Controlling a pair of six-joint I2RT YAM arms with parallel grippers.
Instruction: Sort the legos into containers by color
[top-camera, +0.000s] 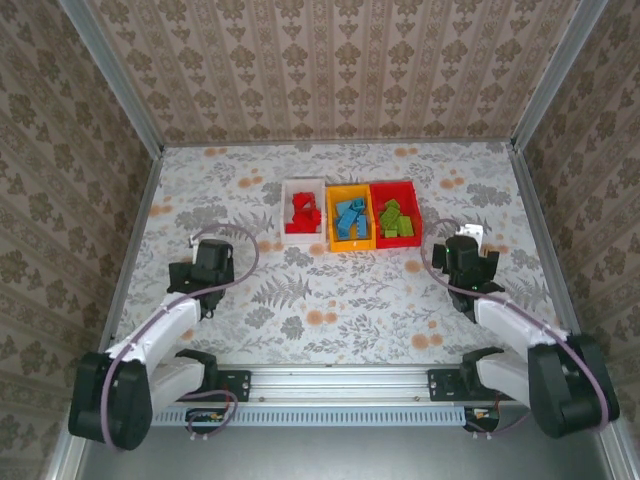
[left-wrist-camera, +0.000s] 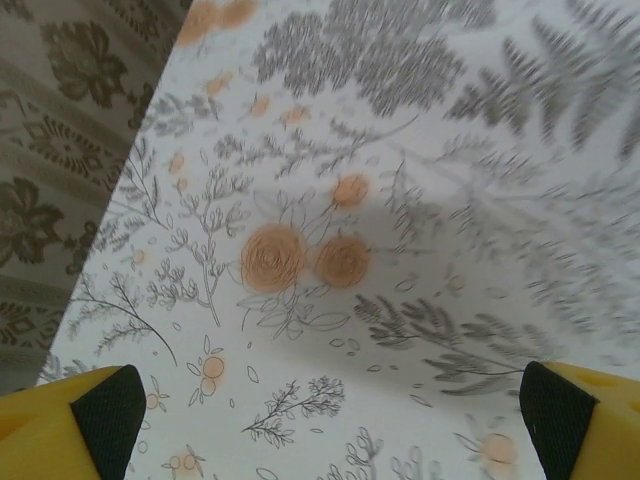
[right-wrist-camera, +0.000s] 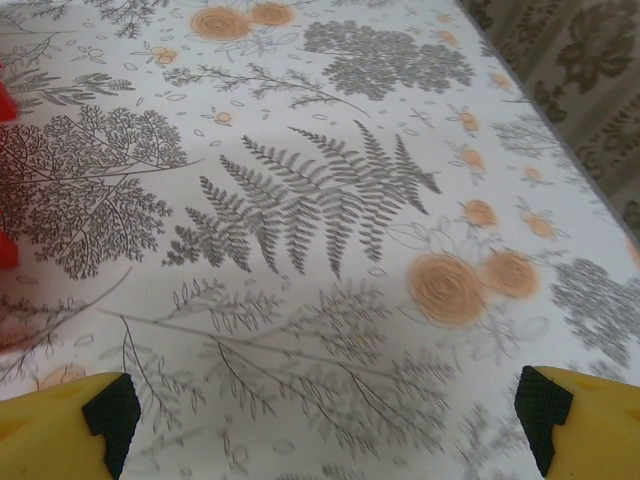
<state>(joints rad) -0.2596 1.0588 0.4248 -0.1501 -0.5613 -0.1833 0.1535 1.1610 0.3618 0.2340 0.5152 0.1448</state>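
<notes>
Three containers stand side by side at the far middle of the table (top-camera: 330, 300), and all the legos in sight lie inside them. Red bricks (top-camera: 303, 212) are in the white bin (top-camera: 303, 239), blue bricks (top-camera: 349, 220) in the yellow-orange bin (top-camera: 350, 246), and light green bricks (top-camera: 396, 220) in the red bin (top-camera: 415, 200). Each colour has its own bin, with no mixing that the overhead view can show, so the sorting looks complete or very nearly so. Whether a small piece lies hidden behind an arm cannot be told.

The left gripper (top-camera: 212, 252) hangs low over the table on the near left, well apart from the white bin, its jaws spread wide with nothing between them. The right gripper (top-camera: 466, 250) sits near the red bin's near right corner, likewise wide and empty. A sliver of red at the left border of its wrist view is probably that bin's wall. The bricks lie ahead of and inward from both pairs of jaws, none between them. At most, drawing the arms back seems left.
</notes>
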